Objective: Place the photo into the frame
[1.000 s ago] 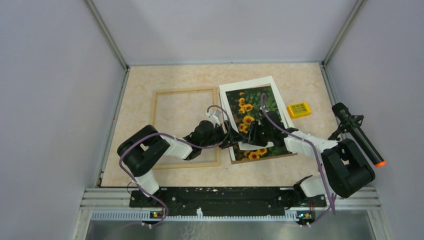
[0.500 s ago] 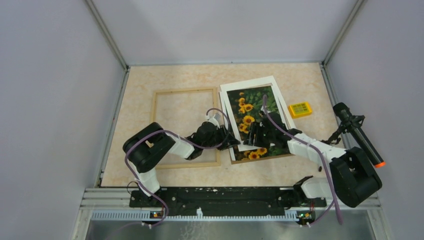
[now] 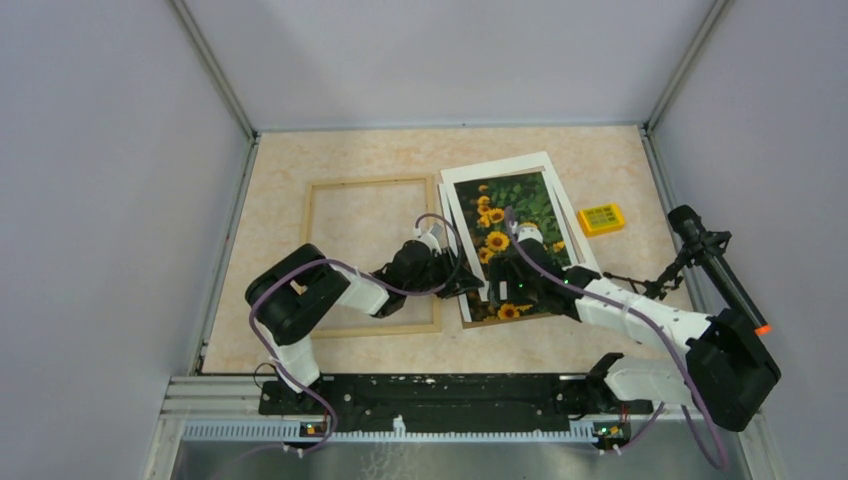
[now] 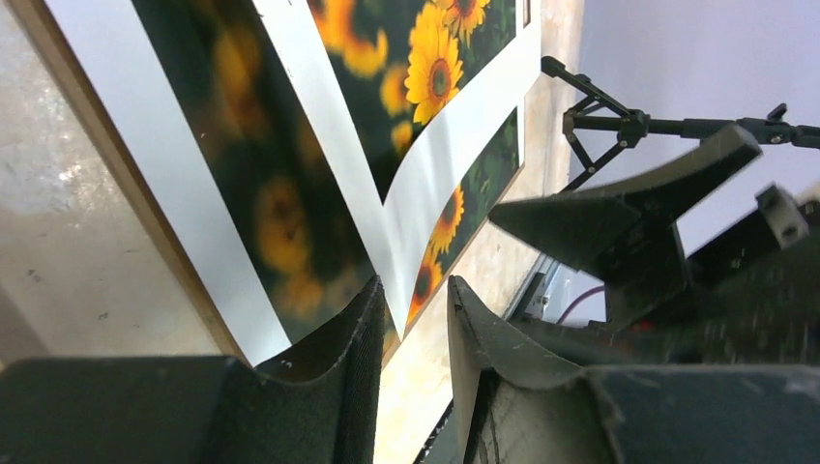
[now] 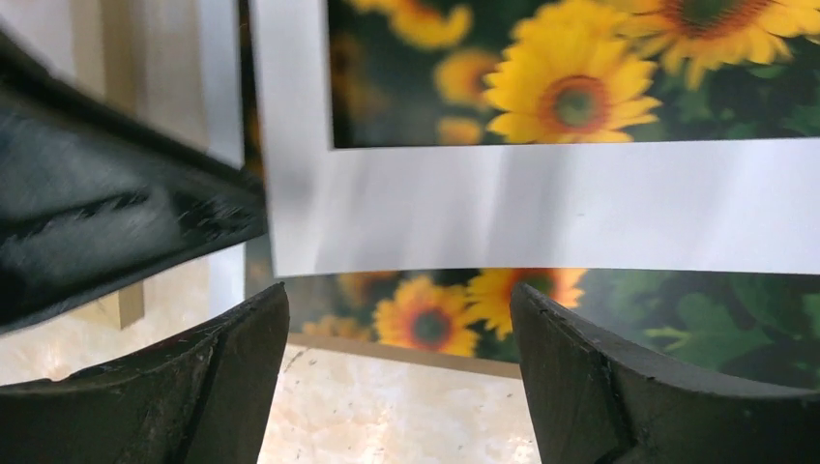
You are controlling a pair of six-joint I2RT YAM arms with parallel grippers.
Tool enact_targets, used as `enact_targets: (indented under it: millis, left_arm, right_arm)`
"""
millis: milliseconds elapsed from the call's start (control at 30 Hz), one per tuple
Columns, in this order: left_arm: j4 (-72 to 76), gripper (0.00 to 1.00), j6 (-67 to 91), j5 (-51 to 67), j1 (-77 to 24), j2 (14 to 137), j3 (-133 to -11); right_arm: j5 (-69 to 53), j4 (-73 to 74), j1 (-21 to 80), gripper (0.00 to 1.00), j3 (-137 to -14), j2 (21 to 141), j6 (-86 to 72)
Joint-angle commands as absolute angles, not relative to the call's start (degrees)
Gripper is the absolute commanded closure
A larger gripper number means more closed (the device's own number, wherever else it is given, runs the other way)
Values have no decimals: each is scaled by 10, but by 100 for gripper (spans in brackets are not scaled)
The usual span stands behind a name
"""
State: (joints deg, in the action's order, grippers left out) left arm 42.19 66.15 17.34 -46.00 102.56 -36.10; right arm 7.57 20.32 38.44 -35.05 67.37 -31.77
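This is a robotics lab test cell: the beige desk (image 3: 380, 160) is boxed in along its far, left and right edges by plain grey walls (image 3: 100, 200) joined with aluminium posts (image 3: 214, 70). A left arm (image 3: 300, 300) and a right arm (image 3: 640, 315) are bolted to a black rail (image 3: 440, 395) along the near edge. A black probe on a small tripod (image 3: 715, 265) stands at the right edge.

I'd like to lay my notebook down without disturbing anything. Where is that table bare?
The far strip of table between the back wall and the wooden frame is bare, as is the strip between frame and left wall. It is crowded at the sunflower photo, where the left gripper and right gripper meet, and by the yellow block.
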Motion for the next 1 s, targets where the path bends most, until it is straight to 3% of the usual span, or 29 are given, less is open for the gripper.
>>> enact_targets:
  millis: [0, 100, 300, 500, 967]
  left_arm:
    - [471, 65, 670, 192, -456, 1024, -380]
    - [472, 65, 672, 198, -454, 1022, -380]
    - [486, 65, 679, 207, -448, 1024, -373]
    - [509, 65, 690, 214, -443, 1032, -368]
    - [513, 66, 693, 228, -435, 1037, -377]
  right_arm:
    - [184, 173, 458, 16, -371, 655, -298]
    - [199, 125, 468, 16, -338, 624, -303]
    - [263, 43, 546, 16, -285, 568, -167]
    - [196, -97, 580, 16, -213, 532, -12]
    - [291, -171, 599, 18, -200, 598, -10]
